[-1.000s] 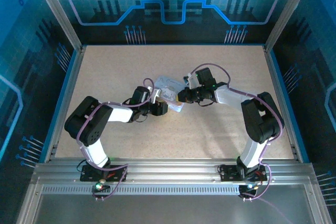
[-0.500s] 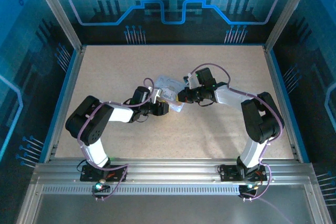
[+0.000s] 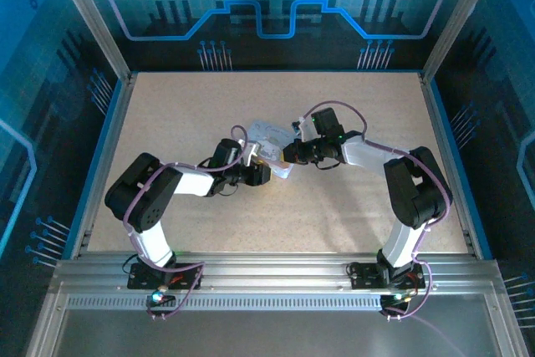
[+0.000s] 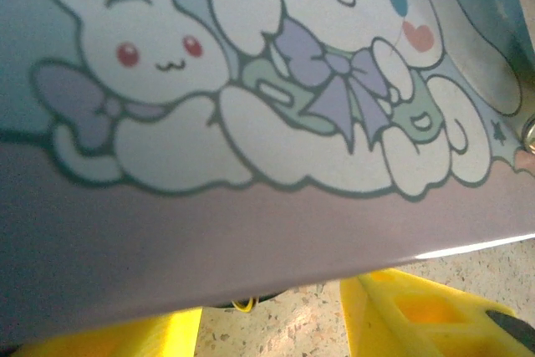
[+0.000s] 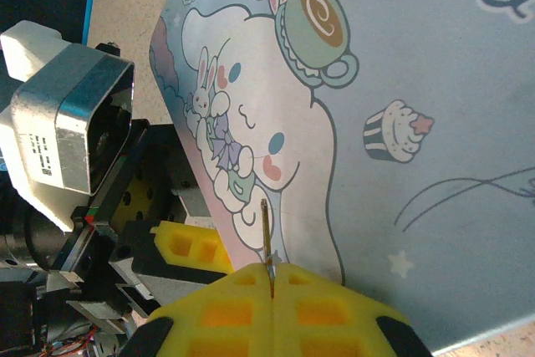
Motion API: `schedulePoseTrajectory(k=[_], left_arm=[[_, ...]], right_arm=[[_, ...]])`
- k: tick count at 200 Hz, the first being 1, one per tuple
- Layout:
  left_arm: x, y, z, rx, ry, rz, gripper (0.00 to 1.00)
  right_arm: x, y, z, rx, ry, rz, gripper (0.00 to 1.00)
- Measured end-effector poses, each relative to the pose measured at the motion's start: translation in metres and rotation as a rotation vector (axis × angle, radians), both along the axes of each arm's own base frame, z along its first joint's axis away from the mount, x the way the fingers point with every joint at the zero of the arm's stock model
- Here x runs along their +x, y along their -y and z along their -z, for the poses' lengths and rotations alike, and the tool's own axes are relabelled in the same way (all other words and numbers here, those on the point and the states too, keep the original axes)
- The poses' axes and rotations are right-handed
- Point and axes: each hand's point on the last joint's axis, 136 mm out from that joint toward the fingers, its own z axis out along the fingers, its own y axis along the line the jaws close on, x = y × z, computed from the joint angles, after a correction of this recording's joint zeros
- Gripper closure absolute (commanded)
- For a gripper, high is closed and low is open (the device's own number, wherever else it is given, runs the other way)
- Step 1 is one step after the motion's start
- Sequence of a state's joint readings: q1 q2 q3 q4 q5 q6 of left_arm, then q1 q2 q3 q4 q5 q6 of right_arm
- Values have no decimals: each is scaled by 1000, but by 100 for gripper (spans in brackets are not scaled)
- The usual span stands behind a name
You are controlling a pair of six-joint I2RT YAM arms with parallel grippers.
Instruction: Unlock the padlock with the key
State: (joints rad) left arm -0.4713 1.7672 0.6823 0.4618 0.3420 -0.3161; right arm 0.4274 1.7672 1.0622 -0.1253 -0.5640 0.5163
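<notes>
**Key pinched and levelled at the tin, lock not yet found**

The right claw [image 5: 272, 283] is pressed together on the key [image 5: 266, 236], a thin sliver standing straight out from between the yellow pads and lying over the cartoon lid of the tin [image 5: 401, 81]. Just beside it, the left claw [image 3: 257, 173] sits at the tin's near edge. Its yellow fingers [image 4: 418, 315] stand apart with the lid running across them, but I cannot tell whether they clamp the tin. The tin looks tipped up off the bench [image 3: 334, 206]. The padlock cannot be picked out.

The step in hand seems to be bringing the key to the keyhole. Next, the padlock's keyway needs exposing and the key's tip aligning squarely with it.
</notes>
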Motion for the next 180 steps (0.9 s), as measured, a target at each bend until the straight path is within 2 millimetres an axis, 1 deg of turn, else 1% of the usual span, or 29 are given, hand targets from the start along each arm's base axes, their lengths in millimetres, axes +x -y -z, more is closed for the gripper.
schedulePoseTrajectory(k=[32, 118, 180], left_arm=[[0, 0, 0, 0, 0, 1, 53], [1, 0, 0, -8, -16, -18, 64], [1, -1, 2, -10, -30, -33, 66]], right_arm=[[0, 0, 0, 0, 0, 0, 99], [0, 0, 0, 0, 0, 0, 99], [2, 3, -3, -15, 25, 11, 99]])
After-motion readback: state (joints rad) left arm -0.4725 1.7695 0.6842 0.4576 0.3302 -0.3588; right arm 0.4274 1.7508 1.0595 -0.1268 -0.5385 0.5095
